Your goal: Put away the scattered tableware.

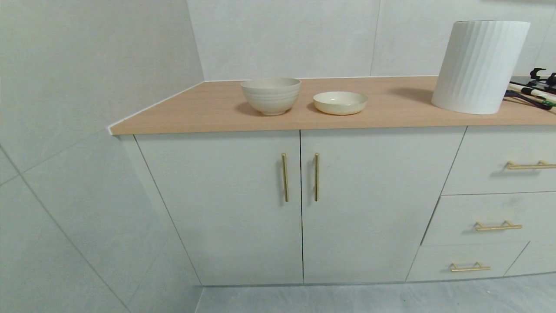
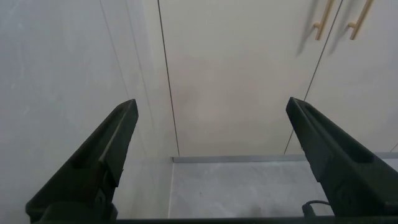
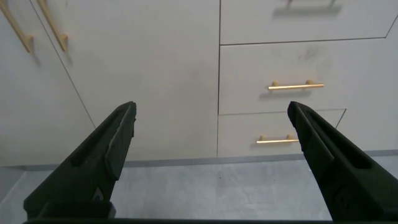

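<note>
A cream ribbed bowl (image 1: pixel 271 95) stands on the wooden countertop (image 1: pixel 208 111). Just to its right lies a shallow cream dish (image 1: pixel 340 102). Below them are two shut cabinet doors with vertical gold handles (image 1: pixel 285 177). My left gripper (image 2: pixel 211 115) hangs low before the left door and the wall corner, open, nothing between its black fingers (image 2: pixel 106 155). My right gripper (image 3: pixel 211 118) is also low, open and empty, facing the right door and the drawers (image 3: pixel 292 87).
A tall white ribbed canister (image 1: pixel 480 66) stands on the counter at the right, with dark utensils (image 1: pixel 532 91) beside it. Three drawers with gold handles (image 1: pixel 497 226) sit right of the doors. A tiled wall closes the left side; grey floor lies below.
</note>
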Motion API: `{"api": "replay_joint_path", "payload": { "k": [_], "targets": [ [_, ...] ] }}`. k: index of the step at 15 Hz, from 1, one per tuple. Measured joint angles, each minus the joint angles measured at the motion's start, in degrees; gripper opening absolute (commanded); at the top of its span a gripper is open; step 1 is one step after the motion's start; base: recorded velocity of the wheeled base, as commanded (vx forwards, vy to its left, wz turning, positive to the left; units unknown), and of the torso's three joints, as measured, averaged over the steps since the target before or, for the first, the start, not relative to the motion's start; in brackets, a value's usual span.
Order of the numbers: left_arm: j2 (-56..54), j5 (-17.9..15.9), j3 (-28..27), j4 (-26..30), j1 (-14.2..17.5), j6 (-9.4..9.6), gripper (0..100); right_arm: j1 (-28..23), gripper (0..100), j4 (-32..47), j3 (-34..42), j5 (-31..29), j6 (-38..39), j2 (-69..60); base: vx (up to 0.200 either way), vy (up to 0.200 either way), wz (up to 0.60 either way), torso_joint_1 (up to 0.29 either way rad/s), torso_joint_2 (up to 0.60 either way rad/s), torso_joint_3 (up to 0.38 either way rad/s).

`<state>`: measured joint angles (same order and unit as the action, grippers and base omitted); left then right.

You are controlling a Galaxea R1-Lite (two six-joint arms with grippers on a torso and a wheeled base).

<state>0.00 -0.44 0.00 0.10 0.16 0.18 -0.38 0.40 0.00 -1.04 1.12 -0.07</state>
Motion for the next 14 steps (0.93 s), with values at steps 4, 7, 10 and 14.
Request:
{"api": "replay_joint_path", "payload": {
  "k": [4,7,10,14],
  "targets": [
    [0.00,0.00,0.00,-0.02,0.00,-0.07,100,0.02,100,-0.02,0.00,0.04,0.07,0.00,0.000,0.000,0.00,0.000,0.00,0.000],
    [0.00,0.06,0.00,0.00,0.00,-0.02,100,0.02,100,-0.05,0.00,-0.18,0.35,0.00,0.000,0.000,0.00,0.000,0.00,0.000],
    [0.00,0.39,0.00,0.00,0.00,0.06,100,0.02,100,-0.84,-0.57,-0.02,0.68,0.00,0.000,0.000,0.00,0.000,0.00,0.000],
    [0.00,0.54,0.00,-0.02,0.00,0.17,100,0.20,100,0.22,-7.50,9.30,4.00,2.55,0.000,0.000,0.00,0.000,0.00,0.000]
  ]
}}
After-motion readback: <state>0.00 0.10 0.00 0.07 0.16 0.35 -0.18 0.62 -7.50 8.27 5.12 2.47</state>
